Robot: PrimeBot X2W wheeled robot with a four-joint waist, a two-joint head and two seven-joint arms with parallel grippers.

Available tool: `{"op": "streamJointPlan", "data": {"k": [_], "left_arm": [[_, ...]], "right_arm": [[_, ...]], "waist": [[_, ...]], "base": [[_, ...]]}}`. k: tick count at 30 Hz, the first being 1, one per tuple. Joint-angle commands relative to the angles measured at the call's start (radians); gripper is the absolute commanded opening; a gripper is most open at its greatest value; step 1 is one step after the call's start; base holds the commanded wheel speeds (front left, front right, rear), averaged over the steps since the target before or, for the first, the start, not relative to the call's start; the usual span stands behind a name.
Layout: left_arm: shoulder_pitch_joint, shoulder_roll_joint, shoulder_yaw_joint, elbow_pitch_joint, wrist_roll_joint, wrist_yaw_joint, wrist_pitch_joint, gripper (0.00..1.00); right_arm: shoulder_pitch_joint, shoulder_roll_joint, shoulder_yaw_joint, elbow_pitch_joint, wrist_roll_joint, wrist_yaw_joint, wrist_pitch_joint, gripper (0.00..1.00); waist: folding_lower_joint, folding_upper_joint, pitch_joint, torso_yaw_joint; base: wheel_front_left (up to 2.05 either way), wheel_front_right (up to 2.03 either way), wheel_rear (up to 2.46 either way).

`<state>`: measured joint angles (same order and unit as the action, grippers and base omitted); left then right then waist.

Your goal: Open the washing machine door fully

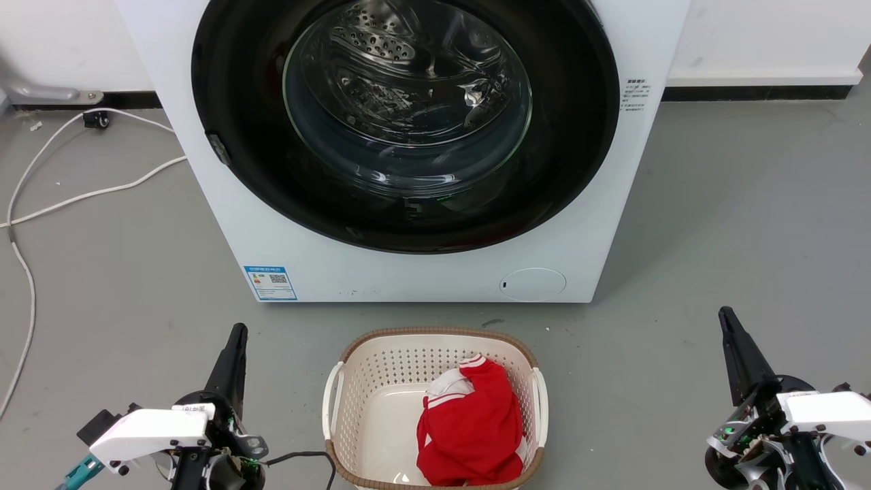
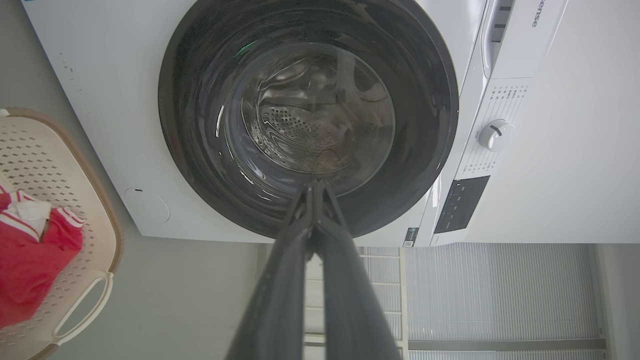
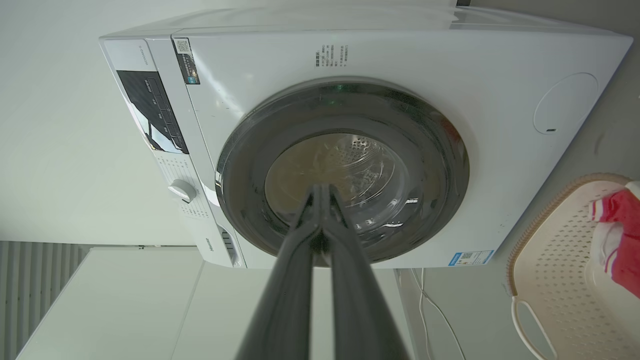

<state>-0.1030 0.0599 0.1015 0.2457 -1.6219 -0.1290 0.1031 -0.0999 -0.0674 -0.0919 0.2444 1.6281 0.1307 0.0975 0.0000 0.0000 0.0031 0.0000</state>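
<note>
One washing machine (image 1: pixel 408 275) stands at 12 o'clock in the head view. Its single washing machine door (image 1: pixel 407 122) lies shut against the white front, and the perforated drum shows through the glass. On that front, one blue label (image 1: pixel 270 282) sits at 7 o'clock from the door and one round flap (image 1: pixel 533 284) at 5 o'clock.

One beige basket (image 1: pixel 435 333) rests on the floor at 6 o'clock, just clear of the machine, with one red-and-white garment (image 1: pixel 473 425) inside. White cable (image 1: pixel 88 194) trails at 9 o'clock; I cannot tell how many cords there are.

Two grippers show. The left gripper (image 1: pixel 235 340) is at 7 o'clock and the right gripper (image 1: pixel 727 320) at 5 o'clock. Both are well apart from the door, each with its two fingers pressed together on nothing.
</note>
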Motion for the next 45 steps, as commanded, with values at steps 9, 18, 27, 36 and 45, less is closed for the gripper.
{"op": "streamJointPlan", "data": {"k": [9,18,27,36,45], "left_arm": [[-0.008,-0.001,0.004,0.001,0.006,-0.003,0.005,0.0],[0.001,-0.004,-0.016,-0.004,0.004,0.0,-0.02,1.0],[-0.008,-0.005,-0.04,-0.052,0.055,0.0,-0.065,1.0],[-0.018,-0.005,-0.045,-0.121,0.225,-0.001,-0.104,1.0],[-0.024,-0.005,-0.048,-0.179,0.452,-0.001,-0.138,1.0]], "right_arm": [[-0.013,0.004,-0.005,0.002,-0.006,0.0,0.004,0.0],[0.011,0.005,0.004,-0.009,-0.001,0.0,-0.019,1.0],[0.02,0.006,0.019,-0.054,-0.021,0.0,-0.063,1.0],[0.022,0.007,0.023,-0.105,-0.223,0.0,-0.101,1.0],[0.027,0.006,0.039,-0.174,-0.529,0.0,-0.136,1.0]], "waist": [[0.0,0.0,0.0,0.0],[0.0,0.0,0.0,0.0],[0.0,0.0,0.001,0.0],[0.0,0.0,0.002,-0.002],[0.0,0.0,0.002,-0.002]], "base": [[0.0,0.0,0.0],[0.0,0.0,0.0],[0.0,0.0,0.0],[0.0,0.0,0.0],[0.0,0.0,0.0]]}}
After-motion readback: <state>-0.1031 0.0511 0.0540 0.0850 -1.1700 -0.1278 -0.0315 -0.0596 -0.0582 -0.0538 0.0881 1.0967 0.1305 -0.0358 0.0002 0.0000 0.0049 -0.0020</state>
